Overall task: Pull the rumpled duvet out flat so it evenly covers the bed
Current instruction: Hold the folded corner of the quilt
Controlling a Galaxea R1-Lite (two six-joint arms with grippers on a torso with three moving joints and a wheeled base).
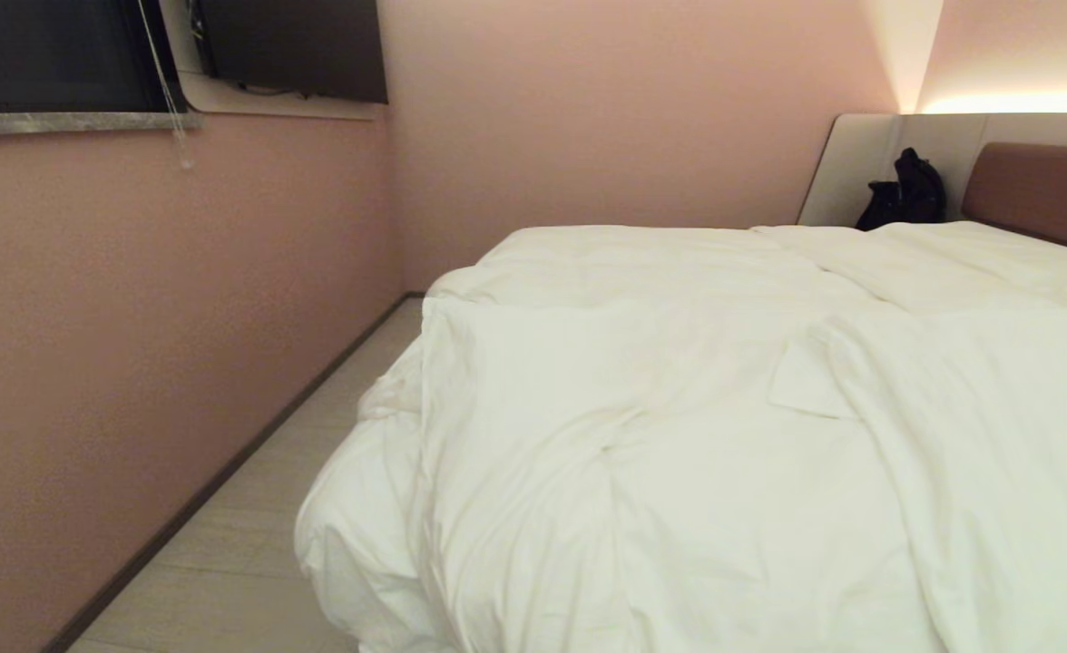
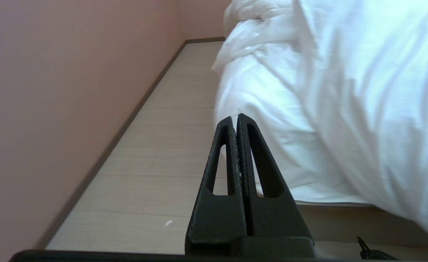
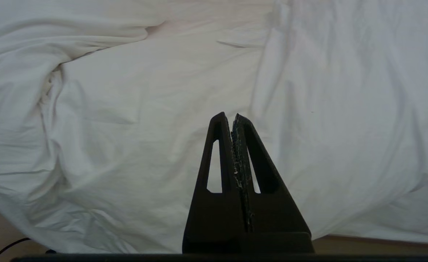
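Duvet (image 1: 679, 435) edge overhanging floor (image 1: 252, 544)

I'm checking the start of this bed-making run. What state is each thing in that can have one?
duvet: rumpled, bunched, spilling over the bed's near left corner toward the floor.
bed: unmade, mostly hidden under the duvet.
left hand: shut, empty, beside the hanging duvet above the floor.
right hand: shut, empty, pointing at the duvet.
black bag: upright against the headboard surround.

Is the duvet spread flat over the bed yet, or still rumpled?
Still rumpled: the duvet lies bunched in folds, hanging off the bed's near-left corner.
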